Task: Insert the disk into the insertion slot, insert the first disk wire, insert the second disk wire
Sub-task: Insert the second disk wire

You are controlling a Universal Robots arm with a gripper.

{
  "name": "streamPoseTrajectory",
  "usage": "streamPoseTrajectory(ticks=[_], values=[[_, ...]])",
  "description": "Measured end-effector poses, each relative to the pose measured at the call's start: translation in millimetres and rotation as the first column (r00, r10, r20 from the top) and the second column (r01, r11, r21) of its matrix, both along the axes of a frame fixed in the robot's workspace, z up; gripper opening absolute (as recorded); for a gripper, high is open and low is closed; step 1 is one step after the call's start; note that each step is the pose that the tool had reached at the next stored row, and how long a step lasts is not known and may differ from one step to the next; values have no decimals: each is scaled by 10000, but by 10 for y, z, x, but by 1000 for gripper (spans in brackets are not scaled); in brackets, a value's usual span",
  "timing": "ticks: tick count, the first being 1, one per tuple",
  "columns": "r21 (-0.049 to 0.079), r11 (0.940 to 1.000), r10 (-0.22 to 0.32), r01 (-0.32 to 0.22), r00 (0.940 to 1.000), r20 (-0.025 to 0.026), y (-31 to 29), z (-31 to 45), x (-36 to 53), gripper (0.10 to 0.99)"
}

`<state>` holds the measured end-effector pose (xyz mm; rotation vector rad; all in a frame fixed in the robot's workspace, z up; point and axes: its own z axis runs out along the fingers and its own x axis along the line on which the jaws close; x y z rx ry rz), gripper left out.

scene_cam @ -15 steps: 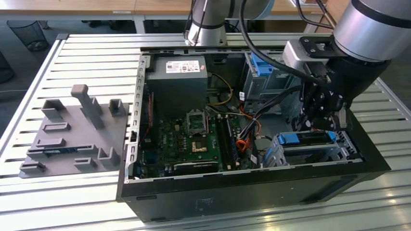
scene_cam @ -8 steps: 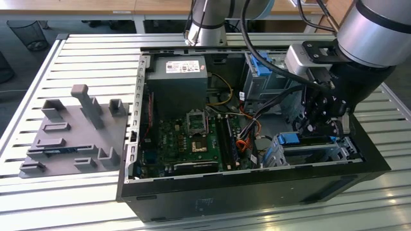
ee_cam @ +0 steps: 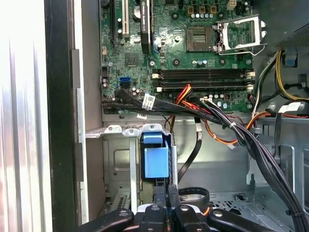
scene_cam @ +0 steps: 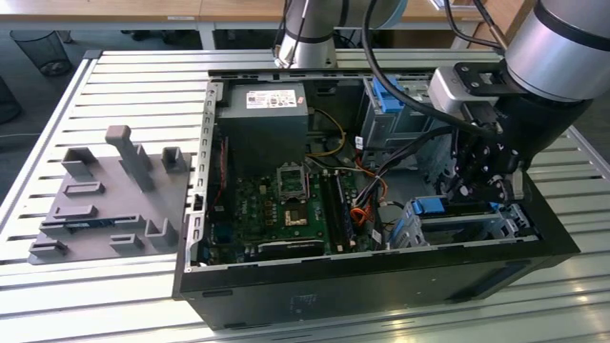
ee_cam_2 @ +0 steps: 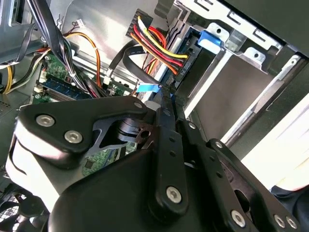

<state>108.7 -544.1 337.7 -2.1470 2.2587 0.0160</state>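
The disk sits inside the insertion slot [scene_cam: 476, 230], the silver cage at the case's front corner on the exterior view's right. Its blue caddy end [scene_cam: 429, 207] faces the motherboard and also shows in both wrist views [ee_cam: 156, 159] [ee_cam_2: 212, 38]. A connector with red, yellow and black wires [ee_cam_2: 161, 58] meets the disk's end. My gripper [scene_cam: 491, 187] reaches down right at that end. Its fingers [ee_cam: 159, 195] are pressed together, and the gripper [ee_cam_2: 169, 94] is shut on the blue-tipped end [ee_cam_2: 147, 88] of a black flat wire [ee_cam_2: 129, 58].
A taller grey cage with a blue latch [scene_cam: 386, 93] stands behind the slot. Black cable bundles [ee_cam: 231, 128] and orange wires cross between the motherboard [scene_cam: 286, 207] and the cages. The power supply [scene_cam: 262, 121] fills the back. A grey fixture block [scene_cam: 110, 196] lies on the slatted table.
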Motion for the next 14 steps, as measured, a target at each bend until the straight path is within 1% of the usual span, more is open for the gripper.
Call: streamPoseTrajectory(ticks=[9,14], values=[[0,10000,84,-84,10000,0,0,-25,3,145],[3,10000,83,-83,10000,0,0,-29,21,145]])
